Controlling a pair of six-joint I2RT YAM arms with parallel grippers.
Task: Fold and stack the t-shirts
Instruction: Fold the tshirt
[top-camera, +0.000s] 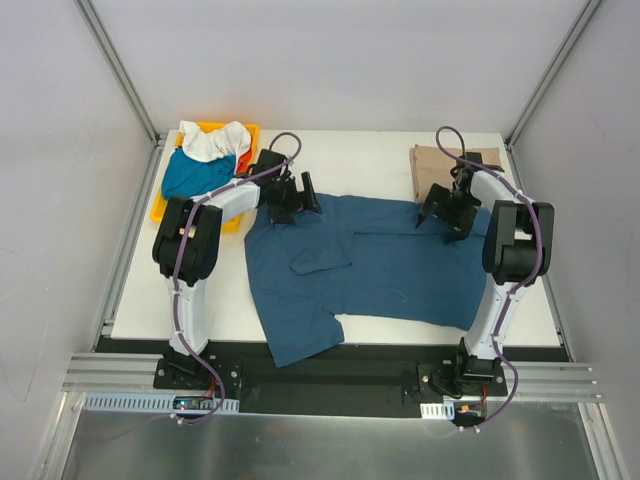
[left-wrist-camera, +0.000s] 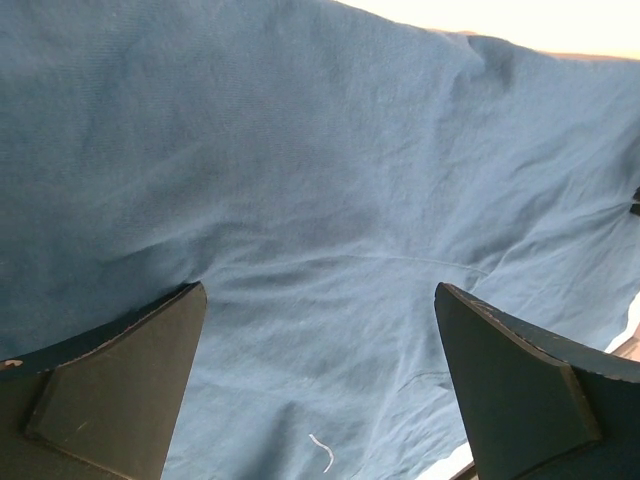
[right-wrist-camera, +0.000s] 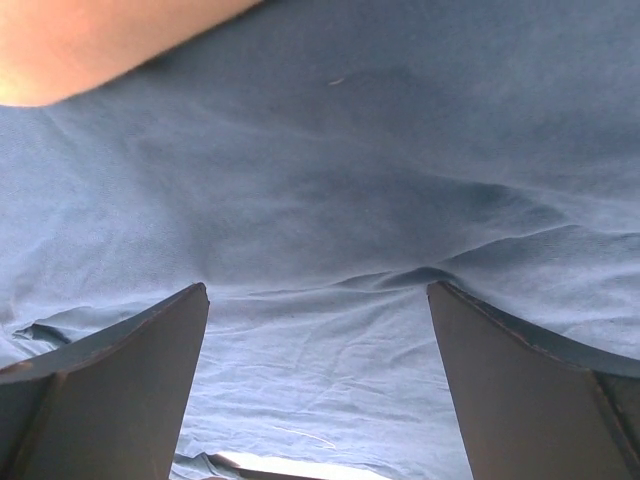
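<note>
Left claw (top-camera: 295, 204) agape above navy t-shirt (top-camera: 400, 270), lengthwise left-right.

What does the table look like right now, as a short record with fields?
On table: blue shirt, spread out, mid-table
Folded aside: beige shirt, far right corner
Waiting: teal shirt, white shirt, orange shirt, heaped in yellow tray, far left
Left gripper: open, over blue shirt's far left part
Right gripper: open, over its far right part
</note>
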